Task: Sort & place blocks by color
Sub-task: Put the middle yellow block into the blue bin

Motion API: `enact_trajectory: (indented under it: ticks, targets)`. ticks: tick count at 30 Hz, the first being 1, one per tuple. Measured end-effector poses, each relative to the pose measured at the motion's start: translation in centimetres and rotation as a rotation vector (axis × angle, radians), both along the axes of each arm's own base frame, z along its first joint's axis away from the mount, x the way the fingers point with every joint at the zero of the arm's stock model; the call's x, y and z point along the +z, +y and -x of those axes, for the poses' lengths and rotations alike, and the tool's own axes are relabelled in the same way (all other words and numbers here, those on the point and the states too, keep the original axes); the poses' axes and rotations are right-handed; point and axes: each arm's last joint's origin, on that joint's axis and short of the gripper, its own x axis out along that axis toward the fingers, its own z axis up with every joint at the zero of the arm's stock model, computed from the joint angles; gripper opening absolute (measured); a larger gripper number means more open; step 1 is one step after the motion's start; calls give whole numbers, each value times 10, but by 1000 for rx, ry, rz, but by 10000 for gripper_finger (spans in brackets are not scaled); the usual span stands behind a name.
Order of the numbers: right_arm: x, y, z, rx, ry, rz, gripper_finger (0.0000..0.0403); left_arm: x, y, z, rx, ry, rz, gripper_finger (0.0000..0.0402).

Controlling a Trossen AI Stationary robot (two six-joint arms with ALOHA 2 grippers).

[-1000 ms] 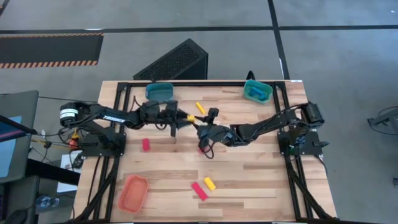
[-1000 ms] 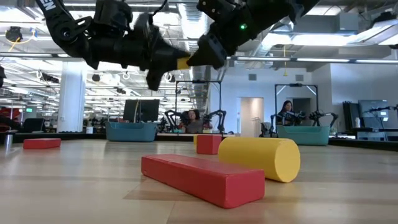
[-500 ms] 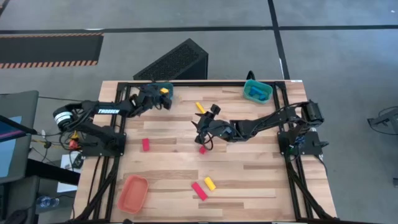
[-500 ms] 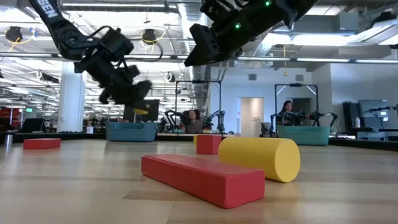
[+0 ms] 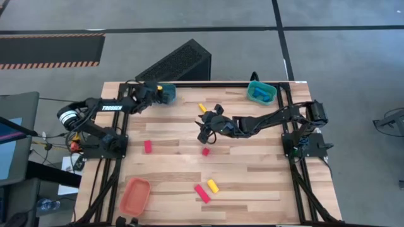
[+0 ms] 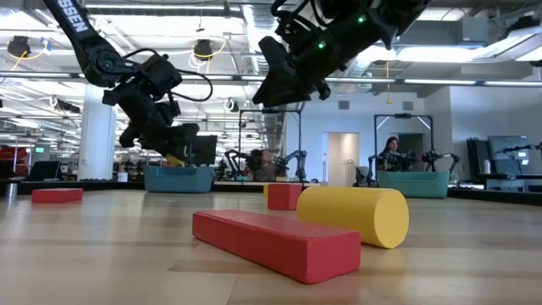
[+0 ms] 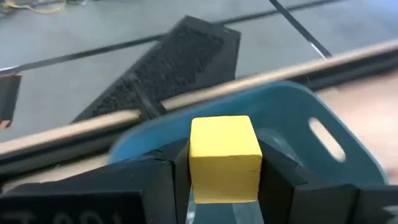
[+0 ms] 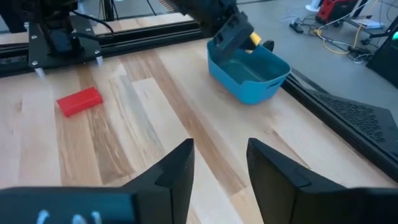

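Left gripper [image 5: 158, 90] carried yellow block [image 7: 224, 158] over teal tray [image 7: 323, 118].

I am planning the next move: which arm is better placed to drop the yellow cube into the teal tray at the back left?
Left. The left gripper already holds the yellow cube above that teal tray. The right gripper is open and empty, over the table's middle.

Lighting: even and bright, coming from ceiling lamps [image 6: 201, 49] that are glaring in the low view. Shadows: lying faint on the surface [image 5: 252, 170]. Focus: far room softening; teal tray [image 7: 323, 124] edges blurring near the left wrist camera.
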Motion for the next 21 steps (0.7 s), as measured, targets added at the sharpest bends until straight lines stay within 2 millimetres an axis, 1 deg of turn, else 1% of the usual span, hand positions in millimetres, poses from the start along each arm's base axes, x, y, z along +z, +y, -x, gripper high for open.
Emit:
enact_trajectory:
  ticks: [2,5,11,15,18,21]
  targets:
    - [-1,0,0,1,7,0,158,3,6,0,7,-6,6,112]
    - [-2,1,1,3,21,0,145,3,15,0,4,9,61,111]
    - [-5,-3,3,-10,58,2,121,-4,31,-5,16,84,120,114]
    - [-8,-6,4,-30,79,-15,111,-10,40,-8,20,98,142,115]
    - [-9,-10,6,-41,100,-16,107,-16,43,-11,-20,98,178,119]
    - [-11,-16,7,-61,116,-23,109,-18,42,-12,-68,100,198,135]
